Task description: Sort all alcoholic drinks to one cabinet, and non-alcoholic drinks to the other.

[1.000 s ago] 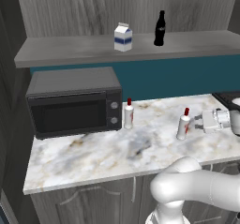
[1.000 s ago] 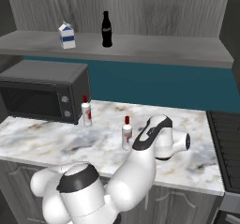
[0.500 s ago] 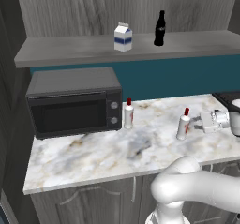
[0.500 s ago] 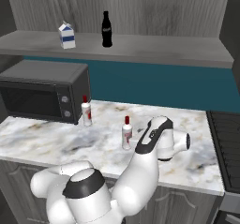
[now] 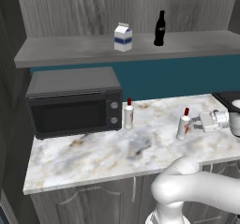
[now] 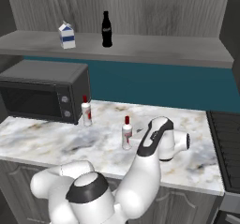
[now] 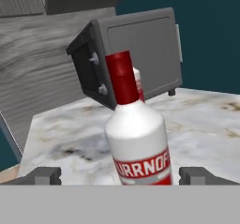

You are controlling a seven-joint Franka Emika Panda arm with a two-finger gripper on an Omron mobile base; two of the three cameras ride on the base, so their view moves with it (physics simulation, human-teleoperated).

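Note:
Two red-capped alcoholic bottles stand on the marble counter: one beside the microwave (image 5: pixel 128 115) (image 6: pixel 86 111), the other nearer the middle (image 5: pixel 183 125) (image 6: pixel 126 133). My gripper (image 5: pixel 194 123) (image 6: pixel 137 141) (image 7: pixel 121 176) lies level at the counter, open, with its fingertips (image 7: pixel 45 175) on either side of the nearer bottle (image 7: pixel 138 141) and apart from it. The other bottle (image 7: pixel 138 80) peeks out behind that one's cap. Up on the shelf stand the non-alcoholic drinks: the milk carton (image 5: pixel 123 37) (image 6: pixel 67 35) and the black cola bottle (image 5: pixel 160 28) (image 6: pixel 107 29).
A dark microwave (image 5: pixel 75 101) (image 6: pixel 42 96) (image 7: pixel 133 49) sits at the counter's left. The grey shelf (image 5: pixel 70 49) (image 6: pixel 164 47) runs above a teal wall. A stove (image 6: pixel 227 138) borders the counter on the right. My arm's white elbow (image 6: pixel 93 190) rises in front of the counter edge.
The arm's elbow has shifted a little. The hand stays beside the nearer bottle with its jaws still open. Nothing on the counter or the shelf has moved.

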